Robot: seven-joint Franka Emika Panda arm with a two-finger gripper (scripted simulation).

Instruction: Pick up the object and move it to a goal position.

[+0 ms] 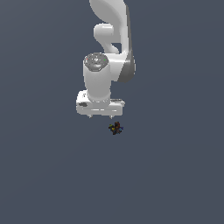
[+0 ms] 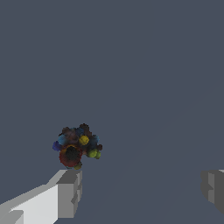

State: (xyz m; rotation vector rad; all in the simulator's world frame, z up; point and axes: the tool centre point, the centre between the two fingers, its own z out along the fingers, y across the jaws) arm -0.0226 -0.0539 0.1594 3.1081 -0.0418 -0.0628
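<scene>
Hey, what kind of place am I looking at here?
Most likely a bare simulated test scene, not a real room: a flat, featureless grey-blue floor, a smooth white robot arm with its gripper open, and one tiny speckled lump lying by one of the fingers.

Knobbly matt object point(image 2: 78, 146), smooth white plastic-looking hand point(image 2: 141, 192)
</scene>
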